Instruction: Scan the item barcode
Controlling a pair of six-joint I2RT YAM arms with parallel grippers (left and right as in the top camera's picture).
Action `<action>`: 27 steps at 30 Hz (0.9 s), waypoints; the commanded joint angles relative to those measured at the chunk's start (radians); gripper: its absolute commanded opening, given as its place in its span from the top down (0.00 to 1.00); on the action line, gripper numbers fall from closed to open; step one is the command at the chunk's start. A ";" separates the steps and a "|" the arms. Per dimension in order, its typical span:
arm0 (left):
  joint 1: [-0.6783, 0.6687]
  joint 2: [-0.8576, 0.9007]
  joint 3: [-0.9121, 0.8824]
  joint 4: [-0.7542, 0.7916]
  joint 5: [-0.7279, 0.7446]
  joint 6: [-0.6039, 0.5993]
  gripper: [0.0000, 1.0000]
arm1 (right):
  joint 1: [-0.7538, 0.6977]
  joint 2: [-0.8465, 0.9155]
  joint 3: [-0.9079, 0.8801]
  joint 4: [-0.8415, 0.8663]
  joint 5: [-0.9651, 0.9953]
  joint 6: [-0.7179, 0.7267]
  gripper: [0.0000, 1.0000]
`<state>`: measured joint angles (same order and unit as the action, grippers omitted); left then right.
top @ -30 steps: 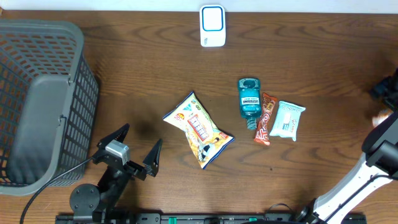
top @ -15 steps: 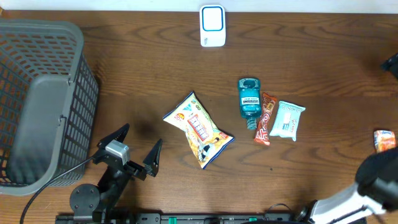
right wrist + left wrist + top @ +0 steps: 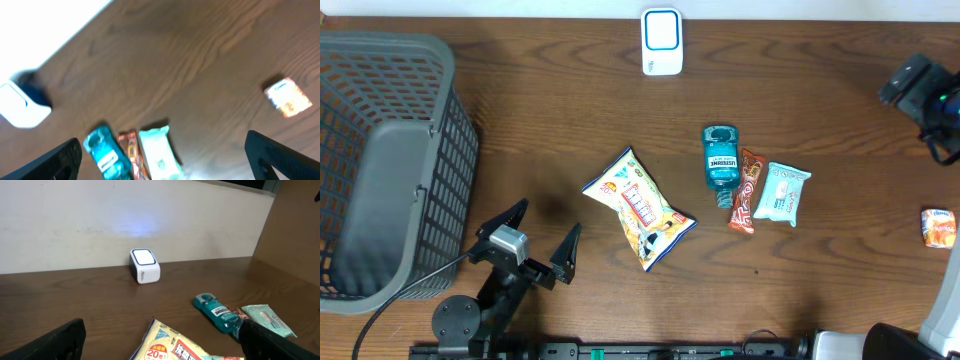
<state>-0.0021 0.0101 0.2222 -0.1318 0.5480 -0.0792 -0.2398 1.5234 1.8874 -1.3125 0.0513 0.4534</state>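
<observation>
Teal bottle (image 3: 720, 158), yellow snack bag (image 3: 640, 208), dark-grey lattice basket (image 3: 457, 170)

mouthwash bottle (image 3: 720, 163): label reads "LISTERINE"
snack bag (image 3: 182, 347): red "20" near its top edge
other wrappers: print too small to read

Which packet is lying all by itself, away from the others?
The small orange packet at the far right; the rest lie clustered in the middle.

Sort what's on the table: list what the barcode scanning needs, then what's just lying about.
Belongs to the job: white scanner; scannable items, any could be next: yellow snack bag, blue mouthwash bottle, red candy bar, pale wipes pack, orange packet.
Probably just lying about: grey mesh basket.
</observation>
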 commanded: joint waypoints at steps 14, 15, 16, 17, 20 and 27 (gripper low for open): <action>-0.004 -0.006 0.002 0.001 0.010 -0.005 0.02 | 0.177 0.003 -0.545 0.134 -0.188 0.025 0.01; -0.004 -0.006 0.002 0.001 0.010 -0.005 0.02 | 0.186 0.003 -0.596 0.160 -0.224 0.024 0.01; -0.004 -0.006 0.002 0.001 0.010 -0.005 0.02 | 0.190 0.003 -0.624 0.175 -0.247 0.024 0.02; -0.004 -0.006 0.002 0.001 0.010 -0.005 0.02 | 0.193 0.003 -0.649 0.184 -0.269 0.024 0.02; -0.004 -0.006 0.002 0.001 0.010 -0.005 0.02 | 0.198 0.003 -0.694 0.189 -0.298 0.024 0.08; -0.004 -0.006 0.002 0.001 0.010 -0.005 0.02 | 0.230 0.003 -0.698 0.166 -0.285 0.001 0.10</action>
<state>-0.0021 0.0105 0.2222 -0.1318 0.5480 -0.0788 -0.0303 1.5314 1.1927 -1.1431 -0.2287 0.4667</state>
